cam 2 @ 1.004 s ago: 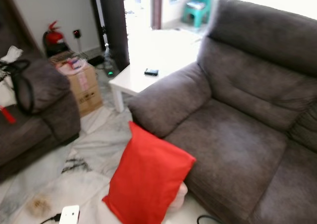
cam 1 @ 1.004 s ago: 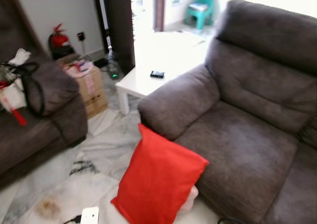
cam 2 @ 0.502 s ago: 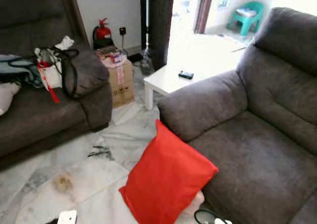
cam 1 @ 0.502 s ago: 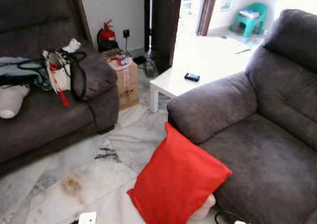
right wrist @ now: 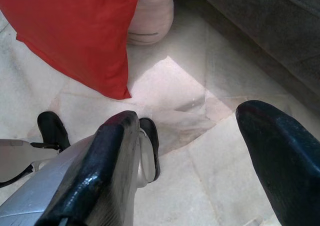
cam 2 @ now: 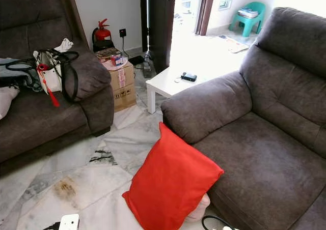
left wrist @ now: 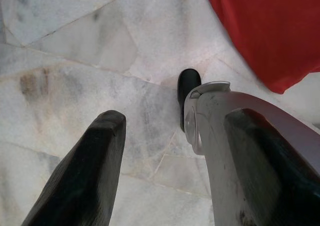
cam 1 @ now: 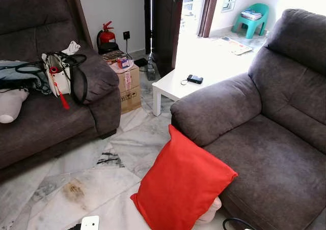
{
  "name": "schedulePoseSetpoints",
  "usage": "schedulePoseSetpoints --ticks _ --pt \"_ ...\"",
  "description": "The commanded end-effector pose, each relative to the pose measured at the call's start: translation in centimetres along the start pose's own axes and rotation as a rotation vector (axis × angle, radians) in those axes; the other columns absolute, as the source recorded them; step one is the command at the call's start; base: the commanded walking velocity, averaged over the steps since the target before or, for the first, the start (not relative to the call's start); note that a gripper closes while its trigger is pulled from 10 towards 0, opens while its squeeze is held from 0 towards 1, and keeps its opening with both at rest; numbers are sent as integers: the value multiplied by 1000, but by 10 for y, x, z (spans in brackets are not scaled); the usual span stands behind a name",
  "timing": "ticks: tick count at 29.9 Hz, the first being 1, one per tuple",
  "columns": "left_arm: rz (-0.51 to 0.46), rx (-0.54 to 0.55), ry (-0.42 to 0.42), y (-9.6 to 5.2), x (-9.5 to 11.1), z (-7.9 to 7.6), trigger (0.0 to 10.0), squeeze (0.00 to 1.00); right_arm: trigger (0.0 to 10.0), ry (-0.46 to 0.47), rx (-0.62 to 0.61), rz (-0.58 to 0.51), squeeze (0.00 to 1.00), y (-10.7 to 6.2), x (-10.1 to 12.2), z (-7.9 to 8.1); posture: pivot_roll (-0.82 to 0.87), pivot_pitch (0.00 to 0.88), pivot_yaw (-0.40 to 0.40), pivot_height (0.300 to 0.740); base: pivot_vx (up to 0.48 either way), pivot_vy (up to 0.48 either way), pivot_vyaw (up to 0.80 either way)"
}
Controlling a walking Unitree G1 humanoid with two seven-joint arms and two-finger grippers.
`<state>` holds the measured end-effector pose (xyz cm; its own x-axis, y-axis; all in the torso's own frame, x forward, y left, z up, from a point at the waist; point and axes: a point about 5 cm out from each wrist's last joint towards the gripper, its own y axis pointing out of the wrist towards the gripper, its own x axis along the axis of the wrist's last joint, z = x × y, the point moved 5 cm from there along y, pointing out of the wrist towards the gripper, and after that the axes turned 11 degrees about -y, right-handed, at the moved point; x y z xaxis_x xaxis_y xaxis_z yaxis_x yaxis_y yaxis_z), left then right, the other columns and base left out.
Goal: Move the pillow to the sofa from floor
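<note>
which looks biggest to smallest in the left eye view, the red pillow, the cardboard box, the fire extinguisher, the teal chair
1. red pillow, by far the largest; it is also nearest the camera
2. cardboard box
3. teal chair and fire extinguisher look alike; both stand far back, so I won't rank them

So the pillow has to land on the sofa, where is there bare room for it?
The grey sofa on the right has a bare seat, bordered by its armrest and backrest; the red pillow leans against its front. The other sofa is crowded at its armrest end with a bag and clothes.
</note>
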<state>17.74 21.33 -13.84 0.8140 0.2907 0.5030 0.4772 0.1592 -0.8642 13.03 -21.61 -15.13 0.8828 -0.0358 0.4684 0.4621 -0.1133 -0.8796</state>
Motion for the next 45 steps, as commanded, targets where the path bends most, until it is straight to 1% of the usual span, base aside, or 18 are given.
schedulePoseSetpoints --ticks 1,10,12,17,28,33,38,45 --pt "-1 9 6 0 -1 3 10000 0 10000 18 -4 -4 0 0 -1 0 -65 0 -27 740 0 0 0" --pt "0 5 15 0 -1 3 10000 0 10000 37 -19 2 0 -1 -3 0 -67 0 -23 740 0 0 0" --pt "1 3 18 0 -1 3 10000 0 10000 47 -17 -1 0 -1 -3 0 -67 0 -22 740 0 0 -722" --pt "3 0 22 0 -1 3 10000 0 10000 36 -13 0 0 -1 -3 0 -68 0 -21 740 0 0 -653" --pt "5 -2 23 0 -2 3 10000 0 10000 28 -20 2 0 -1 -4 -1 -67 0 -23 740 0 0 0" --pt "5 -2 22 0 -2 3 10000 0 10000 40 -23 1 0 -1 -4 -1 -66 0 -25 740 244 0 0" --pt "5 -3 22 0 -2 3 10000 0 10000 45 -21 1 0 -1 -4 -1 -65 0 -27 740 254 0 -731" --pt "4 -3 17 0 -2 2 10000 0 10000 41 -24 -1 0 -1 -3 -2 -61 0 -29 740 261 0 0"
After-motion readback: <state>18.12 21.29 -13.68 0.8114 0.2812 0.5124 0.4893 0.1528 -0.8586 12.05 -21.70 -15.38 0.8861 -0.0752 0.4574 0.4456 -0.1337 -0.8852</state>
